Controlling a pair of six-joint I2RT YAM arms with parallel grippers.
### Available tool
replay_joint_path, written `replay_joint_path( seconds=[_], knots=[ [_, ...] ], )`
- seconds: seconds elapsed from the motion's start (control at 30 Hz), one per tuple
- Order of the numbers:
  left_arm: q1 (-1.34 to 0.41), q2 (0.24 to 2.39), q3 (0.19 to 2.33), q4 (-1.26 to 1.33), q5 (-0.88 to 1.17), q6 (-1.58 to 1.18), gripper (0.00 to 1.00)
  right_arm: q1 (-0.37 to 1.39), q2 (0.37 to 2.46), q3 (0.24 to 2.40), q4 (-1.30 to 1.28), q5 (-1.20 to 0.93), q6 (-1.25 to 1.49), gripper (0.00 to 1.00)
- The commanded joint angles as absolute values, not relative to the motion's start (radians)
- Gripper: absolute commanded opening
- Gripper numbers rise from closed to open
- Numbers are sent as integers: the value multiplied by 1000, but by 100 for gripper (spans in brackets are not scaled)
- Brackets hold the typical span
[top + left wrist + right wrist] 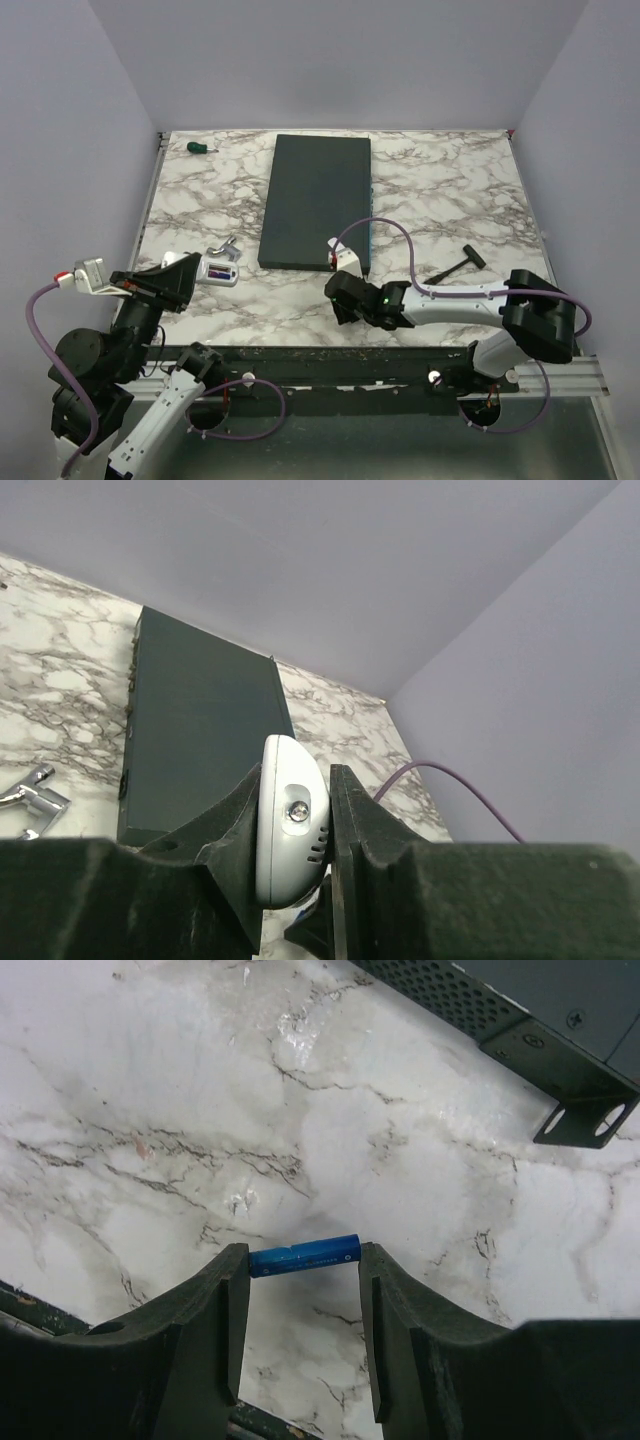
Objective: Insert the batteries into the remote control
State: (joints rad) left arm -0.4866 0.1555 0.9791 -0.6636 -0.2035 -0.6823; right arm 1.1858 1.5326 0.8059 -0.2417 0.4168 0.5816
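Jaws of our left gripper (297,785) pinch the white remote control (290,820) by its front and back faces, beside the near-left corner of the dark grey slab (315,200). We see a purple-blue battery (220,268) in its open bay. Jaws of our right gripper (302,1260) clamp the blue battery (305,1256) end to end over the marble table (440,190), near the slab's near-right corner. A black T-shaped tool (458,265) lies further right.
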Motion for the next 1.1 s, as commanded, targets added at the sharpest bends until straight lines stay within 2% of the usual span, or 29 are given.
replay_joint_path(
  seconds=[0.0,0.1,0.47,0.63,0.83,0.9,1.07],
  knots=[
    [-492,160,970,-603,-192,-696,0,1194,1474,777,-301,364,585,49],
    [-492,155,958,-599,-187,-706,0,1193,1481,773,-325,369,597,58],
    [-492,153,955,-603,-179,-713,0,1194,1485,781,-347,396,680,64],
    [-492,156,951,-594,-171,-716,0,1194,1395,773,-293,400,836,65],
    [-492,154,940,-584,-164,-723,0,1193,1379,757,-298,459,1199,65],
    [-492,153,940,-584,-160,-726,0,1194,1406,782,-377,497,1351,64],
    [-492,153,942,-588,-145,-718,0,1195,1476,830,-400,491,1344,64]
  ],
)
